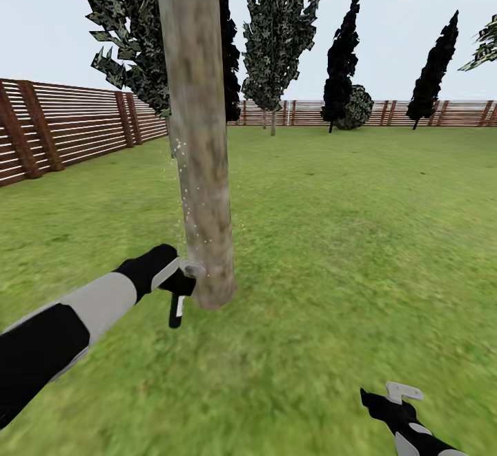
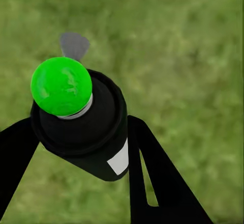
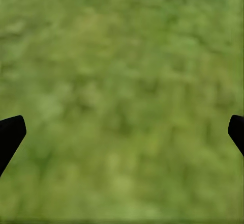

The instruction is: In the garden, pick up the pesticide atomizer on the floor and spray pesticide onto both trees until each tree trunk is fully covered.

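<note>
Left hand (image 2: 76, 147) pinches the small dark pesticide atomizer (image 2: 84, 132), seemingly spraying the near thick mottled grey-brown tree trunk (image 1: 200, 166); right hand (image 3: 122, 132) spread, idle.

Both arms wear banded shells — glossy black and pale grey; the left hand (image 1: 181, 289) and right hand (image 1: 395, 401) have black fingers with white plates.

Atomizer (image 2: 84, 132) black, tip bright green — trunk (image 1: 199, 131) mottled grey-brown — fence (image 1: 69, 128) brown slats.

tree trunk (image 1: 199, 138): 1 | dark narrow trees (image 1: 343, 62): 3 | pesticide atomizer (image 2: 81, 124): 1 | arms (image 1: 76, 318): 2
</note>
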You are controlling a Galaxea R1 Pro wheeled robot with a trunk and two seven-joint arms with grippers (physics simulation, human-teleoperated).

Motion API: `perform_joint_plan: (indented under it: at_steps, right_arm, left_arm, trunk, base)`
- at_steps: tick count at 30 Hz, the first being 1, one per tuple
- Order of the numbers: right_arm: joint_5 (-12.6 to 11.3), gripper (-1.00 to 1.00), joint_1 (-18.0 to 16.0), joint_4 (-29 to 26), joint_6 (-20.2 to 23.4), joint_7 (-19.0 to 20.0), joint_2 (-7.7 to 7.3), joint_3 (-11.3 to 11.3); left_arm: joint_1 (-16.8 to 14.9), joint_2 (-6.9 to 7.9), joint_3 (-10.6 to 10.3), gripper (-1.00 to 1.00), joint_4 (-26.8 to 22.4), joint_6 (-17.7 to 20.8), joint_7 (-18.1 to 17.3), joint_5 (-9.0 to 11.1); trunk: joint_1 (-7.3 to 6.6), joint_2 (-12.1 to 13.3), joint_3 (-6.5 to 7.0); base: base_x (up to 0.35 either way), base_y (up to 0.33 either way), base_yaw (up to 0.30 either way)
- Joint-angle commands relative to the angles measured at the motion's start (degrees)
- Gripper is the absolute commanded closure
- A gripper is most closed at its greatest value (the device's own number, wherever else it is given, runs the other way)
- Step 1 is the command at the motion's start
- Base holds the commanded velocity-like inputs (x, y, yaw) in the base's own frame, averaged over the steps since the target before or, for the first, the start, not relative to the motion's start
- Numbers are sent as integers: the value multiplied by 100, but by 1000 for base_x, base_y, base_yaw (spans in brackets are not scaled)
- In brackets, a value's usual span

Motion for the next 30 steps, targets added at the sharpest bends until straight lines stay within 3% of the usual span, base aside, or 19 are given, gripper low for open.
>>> perform_joint_plan:
  at_steps: [1, 6, 9, 12, 14, 18, 30]
  right_arm:
    - [-62, -100, -3, 6, -20, 19, -1, 42]
    - [-61, -100, -2, 6, -20, 19, -1, 42]
    - [-60, -100, -4, 6, -20, 19, 6, 42]
    - [-59, -100, -3, 6, -20, 19, 9, 42]
    - [-61, -100, -2, 6, -20, 19, 18, 42]
    - [-58, -100, -3, 6, -20, 19, 25, 42]
    - [-55, -100, -6, 6, -15, 19, 31, 44]
  left_arm:
    - [68, 5, -25, 100, -6, -51, -30, -35]
    - [481, 3, -25, 100, 12, -182, -30, -11]
    - [762, 7, -12, 100, 22, -736, -23, 53]
    - [918, 8, -4, 100, 20, -923, -17, 569]
    - [931, 8, -6, 100, 19, -997, -17, 661]
    - [943, 9, -3, 100, 22, -1204, -6, 704]
    - [955, 16, -8, 100, 26, -1228, -4, 708]
  trunk:
    - [-2, -3, -5]
    - [-2, -3, -5]
    - [-2, -3, -5]
    - [-2, -3, -5]
    - [-2, -3, -5]
    - [-2, -3, -5]
    - [-2, -3, -5]
  base:
    - [0, 0, 0]
    - [0, 0, 3]
    - [0, 0, 174]
    - [0, -13, 243]
    - [0, -171, 239]
    - [0, -285, 66]
    - [0, -316, 164]
